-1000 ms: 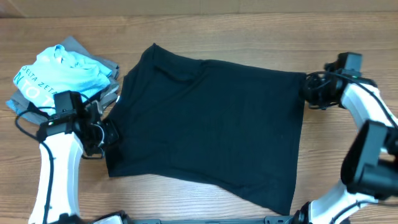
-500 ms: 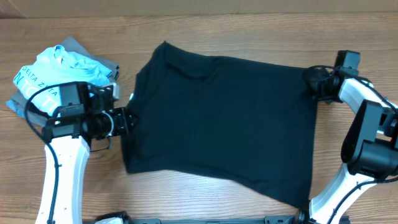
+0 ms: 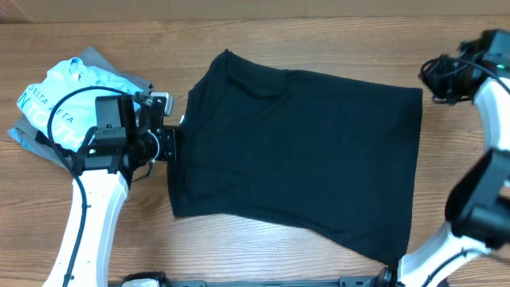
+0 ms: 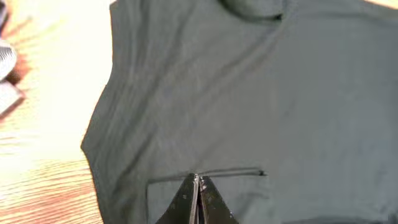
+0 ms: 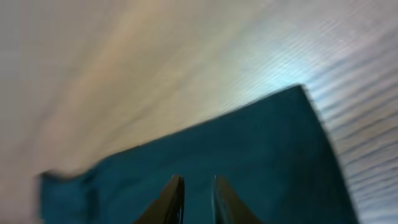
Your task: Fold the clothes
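Observation:
The black T-shirt (image 3: pixel 295 159) lies spread flat in the middle of the table, collar end to the left. My left gripper (image 3: pixel 177 143) is at its left edge. In the left wrist view the jaws (image 4: pixel 198 180) are shut, with a crease of the shirt (image 4: pixel 249 93) running out from the tips, but they are above the fabric and hold nothing. My right gripper (image 3: pixel 432 78) hangs just off the shirt's far right corner. In the blurred right wrist view its jaws (image 5: pixel 198 180) stand slightly apart above the shirt (image 5: pixel 249 149), with nothing between them.
A light-blue tee with white lettering (image 3: pixel 68 96) lies crumpled on grey folded garments (image 3: pixel 137 81) at the far left, just behind my left arm. Bare wooden table (image 3: pixel 319 40) runs along the back, and the shirt's lower right corner reaches near the front edge.
The shirt has slid to the right with both grippers. My right gripper has let go of the shirt's right edge and drawn away to the right. My left jaws have closed.

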Controlling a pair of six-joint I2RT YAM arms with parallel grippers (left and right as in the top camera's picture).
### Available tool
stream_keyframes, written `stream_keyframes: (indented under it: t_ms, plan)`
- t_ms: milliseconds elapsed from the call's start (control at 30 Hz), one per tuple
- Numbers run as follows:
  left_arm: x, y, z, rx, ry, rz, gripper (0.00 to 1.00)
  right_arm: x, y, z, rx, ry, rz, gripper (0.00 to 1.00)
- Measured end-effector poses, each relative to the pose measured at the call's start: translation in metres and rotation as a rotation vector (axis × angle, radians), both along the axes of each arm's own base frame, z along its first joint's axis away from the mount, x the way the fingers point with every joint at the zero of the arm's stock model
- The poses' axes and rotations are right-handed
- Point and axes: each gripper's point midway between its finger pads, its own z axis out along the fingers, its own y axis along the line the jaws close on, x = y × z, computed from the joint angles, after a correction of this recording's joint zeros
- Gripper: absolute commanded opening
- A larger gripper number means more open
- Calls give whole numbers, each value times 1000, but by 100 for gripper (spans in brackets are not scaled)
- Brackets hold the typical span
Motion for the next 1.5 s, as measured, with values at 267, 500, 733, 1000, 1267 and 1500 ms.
stream_keyframes:
  t_ms: [267,500,733,1000,1267,1500]
  plan:
    - [-29,24,-99,124,408,52,4,-71,55,144,-1,-195,91,19]
    - [-38,48,-152,163,576,114,4,-89,79,134,40,-108,135,19]
    - [-66,93,-151,152,743,373,4,-93,88,129,33,-77,153,20]
    - [-96,129,-139,98,808,547,14,-115,75,40,41,215,60,6]
    - [-62,100,-72,38,524,459,31,-146,98,-114,119,508,54,4]
    - [-39,94,-18,7,328,424,32,-125,93,-163,95,475,-69,4]
